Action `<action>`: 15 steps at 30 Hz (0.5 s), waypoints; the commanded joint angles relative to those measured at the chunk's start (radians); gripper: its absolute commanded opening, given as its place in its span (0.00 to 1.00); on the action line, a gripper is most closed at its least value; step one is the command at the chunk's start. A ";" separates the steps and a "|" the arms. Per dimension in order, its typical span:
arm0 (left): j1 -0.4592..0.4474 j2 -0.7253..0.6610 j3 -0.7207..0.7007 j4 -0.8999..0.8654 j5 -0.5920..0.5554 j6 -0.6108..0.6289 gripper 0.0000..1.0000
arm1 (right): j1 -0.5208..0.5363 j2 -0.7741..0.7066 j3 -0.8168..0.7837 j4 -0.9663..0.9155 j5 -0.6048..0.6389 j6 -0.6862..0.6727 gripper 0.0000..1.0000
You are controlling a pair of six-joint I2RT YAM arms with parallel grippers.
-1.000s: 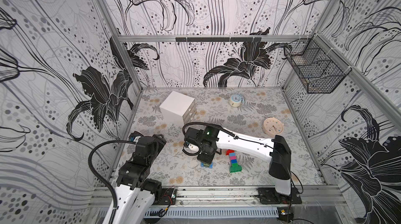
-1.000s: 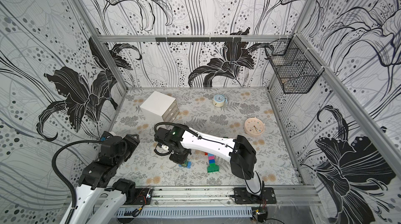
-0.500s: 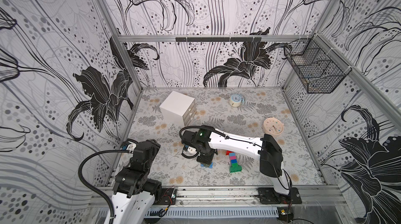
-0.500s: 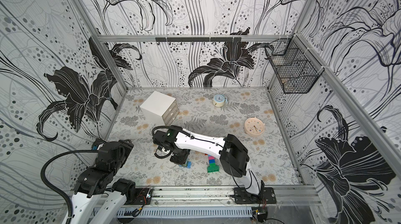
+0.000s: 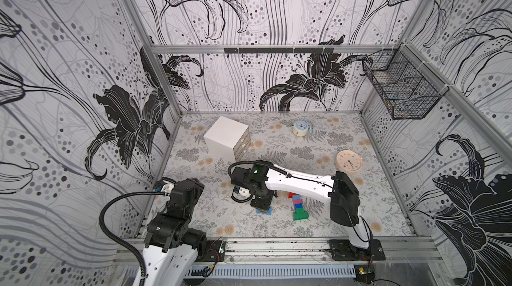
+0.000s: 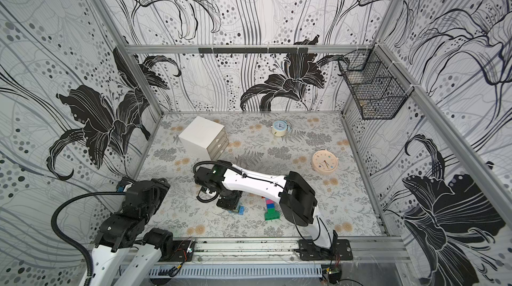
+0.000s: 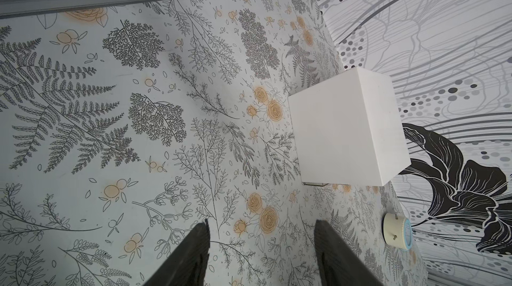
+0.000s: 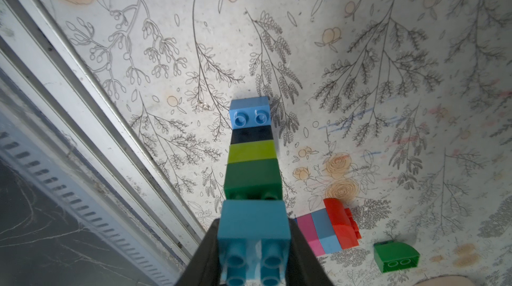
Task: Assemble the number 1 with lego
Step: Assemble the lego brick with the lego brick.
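Only the right wrist view shows the right gripper (image 8: 253,236) pinching a 5-brick lego stack (image 8: 252,176), near the front rail (image 8: 91,99). The left gripper (image 7: 261,232) is spread, with open floor (image 7: 138,187) ahead.

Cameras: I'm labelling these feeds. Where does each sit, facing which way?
Top views: high in front, looking down on left arm and right arm.
Left wrist: on left arm, faces white box; open left gripper shows.
Right wrist: on right arm, faces brick stack in right gripper.
Shared: white box, in both top views and left wrist.
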 commanded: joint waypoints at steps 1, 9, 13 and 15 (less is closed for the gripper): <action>0.005 -0.002 0.017 0.007 -0.028 0.007 0.64 | 0.009 0.048 -0.045 0.019 0.044 -0.027 0.00; 0.005 -0.002 0.022 0.003 -0.038 0.016 0.64 | 0.018 0.028 -0.133 0.095 0.049 -0.042 0.00; 0.005 -0.003 0.027 -0.005 -0.042 0.017 0.64 | 0.017 0.028 -0.171 0.112 -0.015 -0.046 0.00; 0.005 -0.007 0.027 -0.008 -0.043 0.018 0.64 | 0.018 0.039 -0.182 0.109 -0.037 -0.058 0.00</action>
